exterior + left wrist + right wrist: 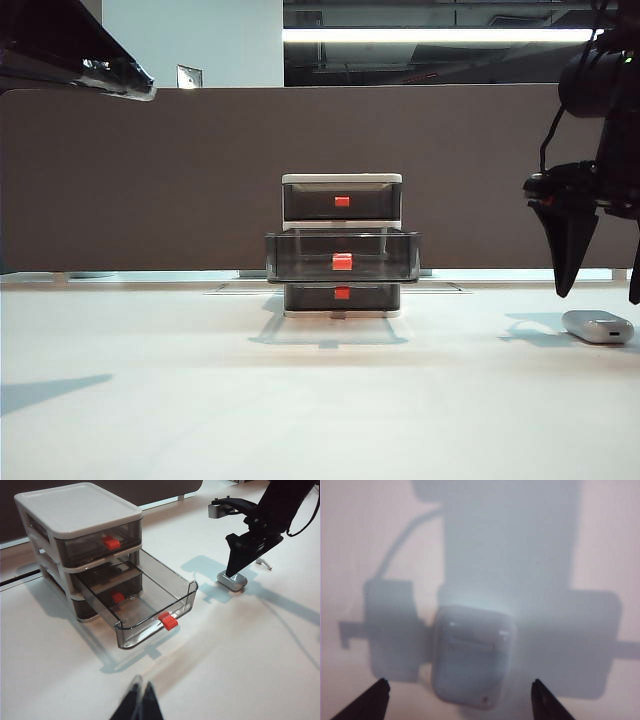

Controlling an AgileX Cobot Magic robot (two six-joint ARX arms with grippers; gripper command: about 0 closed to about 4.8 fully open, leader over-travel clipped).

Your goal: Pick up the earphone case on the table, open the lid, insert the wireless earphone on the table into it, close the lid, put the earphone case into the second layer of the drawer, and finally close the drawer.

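Note:
The earphone case (598, 326) is a small glossy white oblong lying on the table (300, 400) at the far right, with its lid down. My right gripper (600, 288) hangs just above it, open, one dark finger on either side; in the right wrist view the earphone case (472, 655) lies between the wide-apart fingertips (382, 686) and touches neither. In the left wrist view, a thin white piece that looks like the wireless earphone (264, 563) lies just beyond the earphone case (231, 581). The drawer (342, 245) has its second layer (150, 600) pulled out. My left gripper (141, 692) is shut and holds nothing.
The left arm (80, 55) stays high at the exterior view's top left. A brown partition wall (150, 180) closes off the table's far edge behind the drawer unit. The pulled-out drawer's red handle (169, 622) juts toward the table's front.

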